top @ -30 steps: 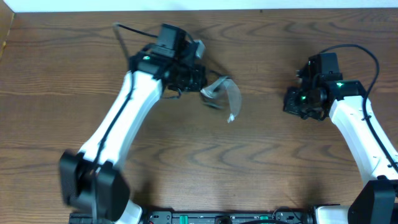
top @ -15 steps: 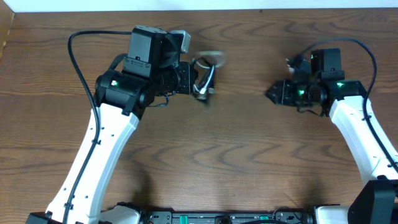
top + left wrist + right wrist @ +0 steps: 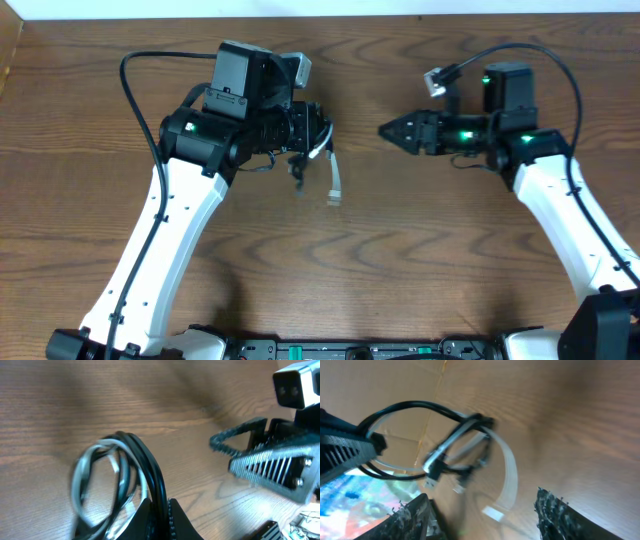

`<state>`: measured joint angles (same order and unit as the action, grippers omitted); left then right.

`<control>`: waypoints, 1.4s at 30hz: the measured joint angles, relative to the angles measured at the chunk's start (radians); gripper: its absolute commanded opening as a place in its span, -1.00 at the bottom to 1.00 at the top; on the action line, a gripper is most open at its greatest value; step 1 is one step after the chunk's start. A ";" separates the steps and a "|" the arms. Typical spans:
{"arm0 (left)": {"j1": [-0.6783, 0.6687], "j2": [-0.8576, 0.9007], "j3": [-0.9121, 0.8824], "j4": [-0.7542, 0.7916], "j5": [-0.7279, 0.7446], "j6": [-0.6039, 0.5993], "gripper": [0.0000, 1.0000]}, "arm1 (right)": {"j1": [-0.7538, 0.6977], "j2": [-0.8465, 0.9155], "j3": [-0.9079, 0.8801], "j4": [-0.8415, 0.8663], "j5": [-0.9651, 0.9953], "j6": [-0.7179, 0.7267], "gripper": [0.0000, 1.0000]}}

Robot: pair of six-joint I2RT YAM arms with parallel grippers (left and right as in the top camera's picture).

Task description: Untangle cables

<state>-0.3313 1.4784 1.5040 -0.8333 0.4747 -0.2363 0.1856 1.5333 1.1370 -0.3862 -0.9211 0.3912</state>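
The cables [image 3: 333, 183] hang as a small bundle over the wooden table, with black loops and a white cord that dangles with its plug end lowest. My left gripper [image 3: 318, 130] is shut on the black cords, and in the left wrist view the jaws [image 3: 160, 507] pinch them while the white loop [image 3: 82, 480] sways blurred to the left. My right gripper [image 3: 385, 129] points left at the bundle from a short gap away, open. In the right wrist view its fingers [image 3: 415, 515] stand wide apart with the cables [image 3: 462, 442] ahead of them and untouched.
The brown wooden table [image 3: 420, 270] spreads under both arms. The right arm's own thick black cable [image 3: 545, 55] arcs over its wrist, and the left arm's [image 3: 130, 90] loops at the back left. A cardboard edge [image 3: 10, 50] borders the far left.
My left arm has swung round and raised the bundle, so the cords now dangle. My right gripper has opened and turned left toward the bundle.
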 measured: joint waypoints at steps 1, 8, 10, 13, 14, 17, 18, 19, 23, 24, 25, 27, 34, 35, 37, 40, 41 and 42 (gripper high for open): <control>0.000 0.002 0.000 0.000 0.003 0.000 -0.85 | 0.018 0.000 0.000 0.005 0.013 0.036 0.44; 0.000 0.005 0.000 0.000 0.029 -0.008 -0.85 | 0.103 0.000 0.000 0.064 0.134 0.248 0.51; 0.000 0.005 0.000 0.000 0.038 -0.014 -0.85 | 0.116 0.000 0.000 0.092 0.157 0.296 0.47; -0.005 0.005 0.000 0.000 0.043 -0.023 -0.85 | 0.145 0.003 0.000 0.138 0.183 0.364 0.36; -0.008 0.005 0.000 0.001 0.044 -0.024 -0.85 | 0.155 0.006 0.000 0.148 0.190 0.382 0.33; -0.025 0.005 0.000 0.003 0.045 -0.027 -0.85 | 0.197 0.029 0.000 0.179 0.210 0.440 0.21; -0.031 0.005 0.000 0.004 0.047 -0.027 -0.85 | 0.203 0.033 0.000 0.184 0.213 0.448 0.15; -0.038 0.005 0.000 0.004 0.047 -0.027 -0.87 | 0.217 0.046 0.000 0.193 0.218 0.465 0.11; -0.046 0.005 0.000 0.004 0.051 -0.034 -0.85 | 0.252 0.093 0.000 0.211 0.225 0.510 -0.12; -0.045 0.005 0.000 0.004 0.051 -0.038 -0.85 | 0.256 0.106 0.000 0.214 0.227 0.520 -0.24; -0.045 0.005 0.000 0.003 0.050 -0.042 -0.85 | 0.261 0.114 0.000 0.220 0.230 0.528 -0.37; -0.045 0.005 0.000 0.004 0.051 -0.049 -0.85 | 0.266 0.131 0.000 0.232 0.233 0.541 -0.75; -0.046 0.005 0.000 -0.024 -0.029 -0.053 -0.85 | 0.233 0.150 0.001 0.159 0.234 0.479 -0.98; -0.046 0.005 0.000 -0.034 -0.055 -0.053 -0.85 | 0.216 0.150 0.002 0.131 0.232 0.458 -0.98; -0.047 0.005 0.000 -0.069 -0.127 -0.053 -0.85 | 0.170 0.150 0.003 0.064 0.224 0.413 -0.98; -0.051 0.006 -0.002 -0.122 -0.248 -0.053 -0.85 | 0.080 0.142 0.003 -0.024 0.214 0.340 -0.98; -0.052 0.007 -0.002 -0.136 -0.285 -0.053 -0.85 | 0.050 0.134 0.003 -0.049 0.208 0.318 -0.98; -0.053 0.007 -0.002 -0.148 -0.320 -0.052 -0.85 | 0.023 0.125 0.003 -0.068 0.199 0.296 -0.98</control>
<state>-0.3847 1.4853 1.5021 -0.9817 0.1547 -0.2886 0.2081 1.6581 1.1397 -0.4541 -0.7223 0.6872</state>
